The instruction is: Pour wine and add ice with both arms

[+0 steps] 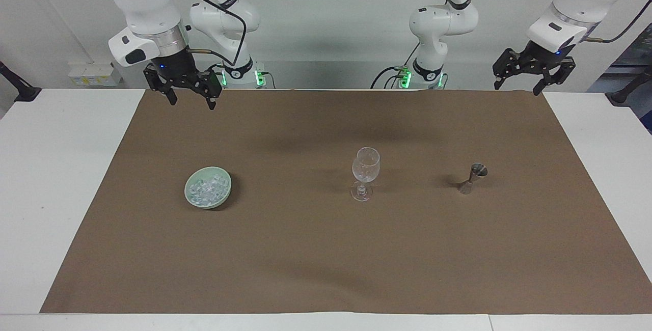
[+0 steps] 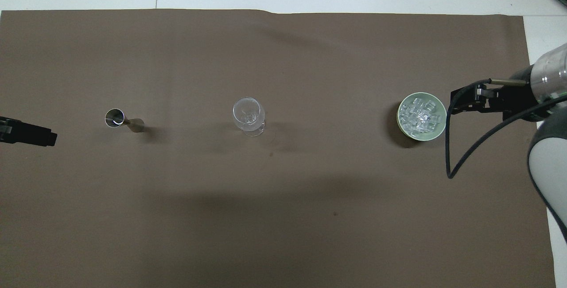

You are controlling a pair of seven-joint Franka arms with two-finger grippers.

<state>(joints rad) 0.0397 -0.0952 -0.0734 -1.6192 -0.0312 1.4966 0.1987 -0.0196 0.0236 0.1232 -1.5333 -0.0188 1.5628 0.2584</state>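
The ice (image 1: 207, 190), a heap of small clear glassy chunks, lay in a shallow pale-green bowl (image 1: 193, 202) on the brown paper sheet (image 1: 326, 259) toward the right arm's end of the desk (image 1: 61, 178). The right gripper (image 1: 191, 98) hung in the air over the sheet's edge nearest the robots, near that corner, its fingers spread wide and holding nothing, well apart from the bowl. The left gripper (image 1: 517, 85) hung over the sheet's other robot-side corner, at the left arm's end, likewise spread wide and empty.

A clear stemmed wine glass (image 1: 365, 173) stood upright near the middle of the sheet, with nothing in its bowl. A small metal jigger (image 1: 473, 178), hourglass-shaped with a shiny open mouth, stood toward the left arm's end. Bowl, glass and jigger formed a loose row along the sheet's length, each well apart from its neighbour.

The sheet was matte, smooth and slightly rippled along the edge farthest from the robots; it covered most of the white desk, leaving bare white strips at both ends. Broad uncovered areas of sheet lay between the row and both long edges.

In the overhead view the right gripper (image 2: 465, 102) appeared just beside the bowl (image 2: 438, 134), and only the tip of the left gripper (image 2: 48, 138) showed at the sheet's end.
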